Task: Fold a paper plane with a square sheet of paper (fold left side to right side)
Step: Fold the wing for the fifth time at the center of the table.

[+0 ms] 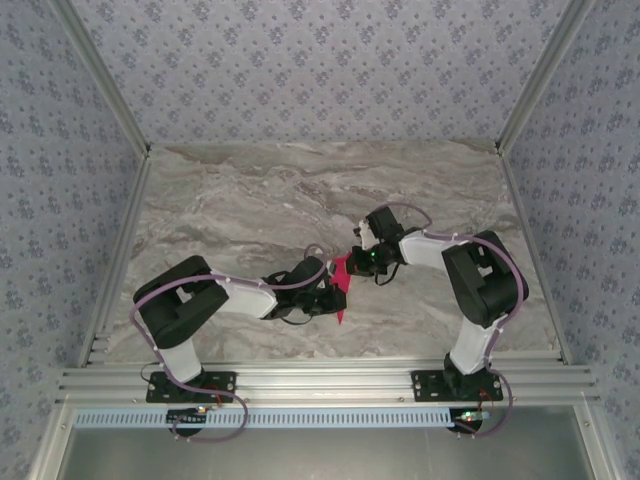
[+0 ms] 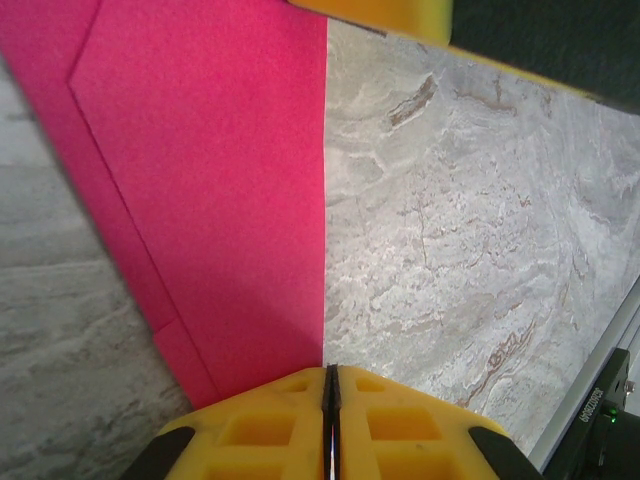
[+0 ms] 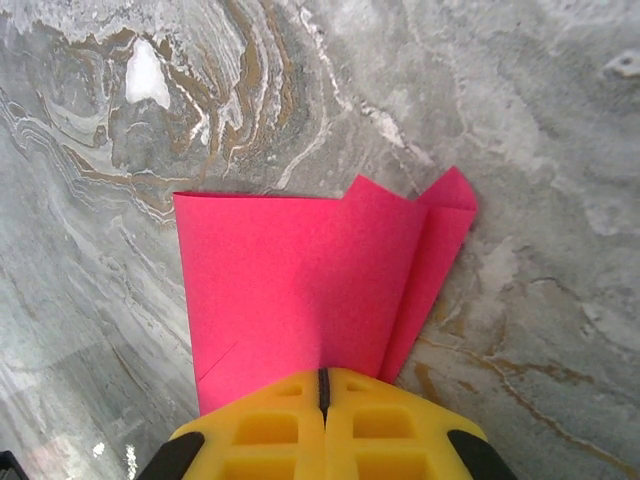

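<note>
Top view: magenta paper (image 1: 340, 272) mid-table (image 1: 250, 200), caught between left gripper (image 1: 328, 292) and right gripper (image 1: 360, 258); the arms cover much of it, so its outline is hard to read.
Left wrist: left gripper (image 2: 331, 400) fingers pressed together on the paper (image 2: 220, 180), at its straight edge; layered folds show, far end cut off.
Right wrist: right gripper (image 3: 322, 400) clamped on the paper (image 3: 300, 280); flat panel, folded flaps to its right, near end hidden under the fingers.
</note>
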`<action>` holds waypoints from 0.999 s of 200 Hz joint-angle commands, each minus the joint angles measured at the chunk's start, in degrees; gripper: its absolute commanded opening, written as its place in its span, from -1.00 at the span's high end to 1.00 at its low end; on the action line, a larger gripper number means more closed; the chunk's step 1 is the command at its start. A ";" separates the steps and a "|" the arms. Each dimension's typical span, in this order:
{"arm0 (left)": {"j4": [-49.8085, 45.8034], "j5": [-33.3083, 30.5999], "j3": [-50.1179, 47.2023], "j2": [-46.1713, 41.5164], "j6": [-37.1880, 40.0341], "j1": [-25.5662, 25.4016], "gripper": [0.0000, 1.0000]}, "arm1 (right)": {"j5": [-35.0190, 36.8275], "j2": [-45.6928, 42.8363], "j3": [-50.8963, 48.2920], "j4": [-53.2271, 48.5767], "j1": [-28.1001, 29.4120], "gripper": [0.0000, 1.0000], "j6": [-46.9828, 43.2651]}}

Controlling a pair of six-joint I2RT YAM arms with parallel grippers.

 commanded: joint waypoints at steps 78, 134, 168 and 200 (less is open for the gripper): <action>-5.72 -0.11 -2.48 2.67 -0.53 -1.54 0.83 | 4.98 6.91 8.31 -1.28 -5.79 0.87 -3.26; -5.24 -0.13 -2.35 2.58 -0.62 -1.91 0.82 | 4.39 9.78 11.47 -1.71 -7.90 0.87 -3.71; -5.15 -0.15 -2.13 2.50 -0.78 -2.02 0.82 | 3.47 10.84 13.50 -1.71 -9.04 0.87 -3.72; -4.96 -0.15 -1.94 2.42 -0.88 -2.11 0.82 | 2.15 10.20 16.37 -1.68 -10.80 0.87 -3.72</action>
